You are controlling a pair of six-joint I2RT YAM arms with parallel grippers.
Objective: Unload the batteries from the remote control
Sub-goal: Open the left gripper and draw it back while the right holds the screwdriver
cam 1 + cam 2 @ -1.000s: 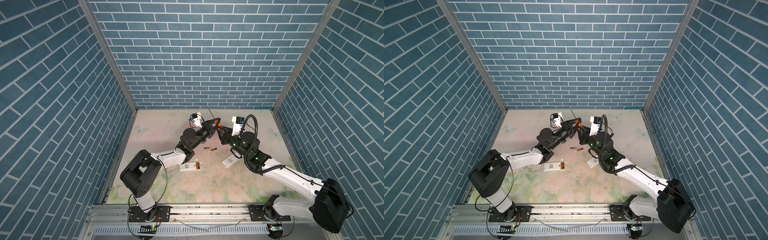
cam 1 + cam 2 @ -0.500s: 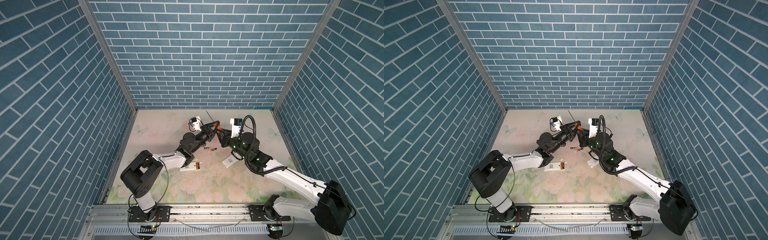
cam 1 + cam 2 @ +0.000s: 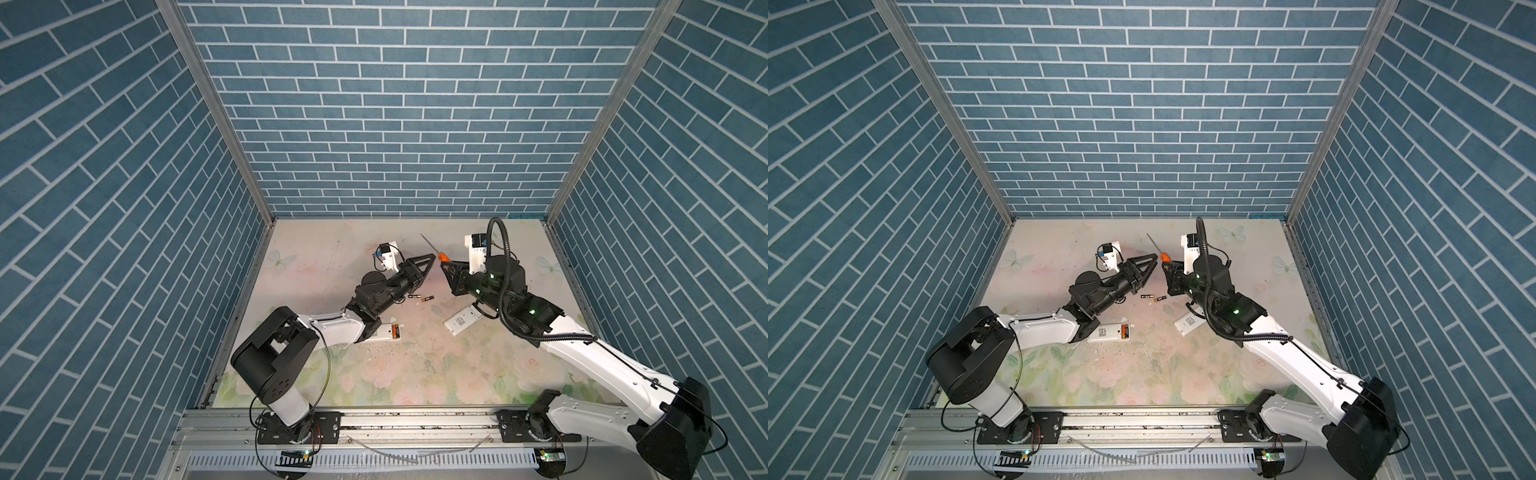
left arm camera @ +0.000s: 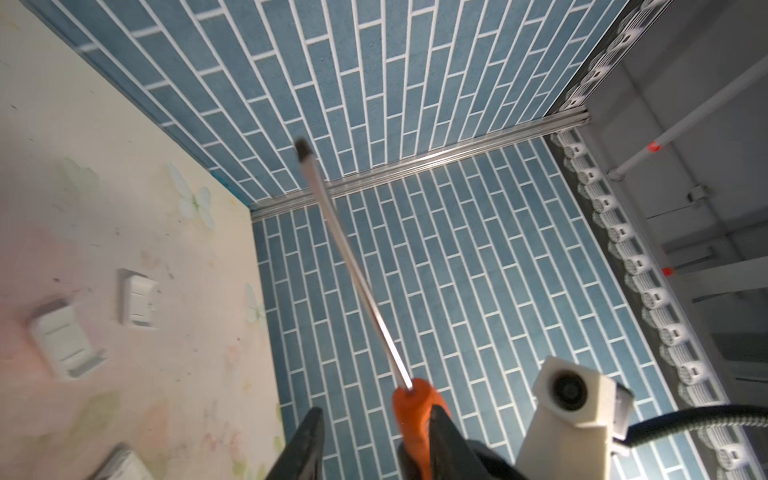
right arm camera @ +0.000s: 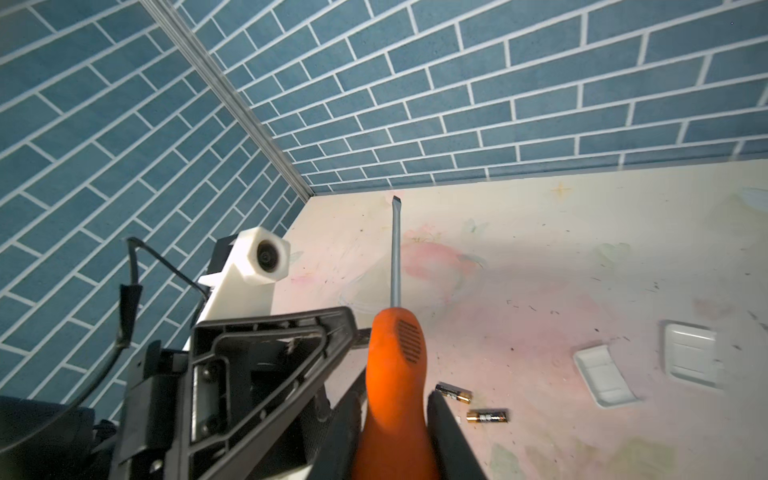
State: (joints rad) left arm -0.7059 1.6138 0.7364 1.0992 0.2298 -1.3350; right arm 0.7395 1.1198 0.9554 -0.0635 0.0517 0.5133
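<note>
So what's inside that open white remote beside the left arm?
One orange battery sits in the open compartment of the remote. The slot beside it is too small to judge. The left arm hides its other end.

This is a robot test booth in a lab. Blue brick-print walls (image 3: 395,124) stand at 9, 12 and 3 o'clock around a flowery table (image 3: 395,374). The left arm (image 3: 328,332) and the right arm (image 3: 598,361) are bolted to a metal rail (image 3: 415,422) at 6 o'clock, above a slotted wire tray (image 3: 374,459). Past the booth, a wrist view shows a grey room with a white pipe (image 4: 685,120).
</note>
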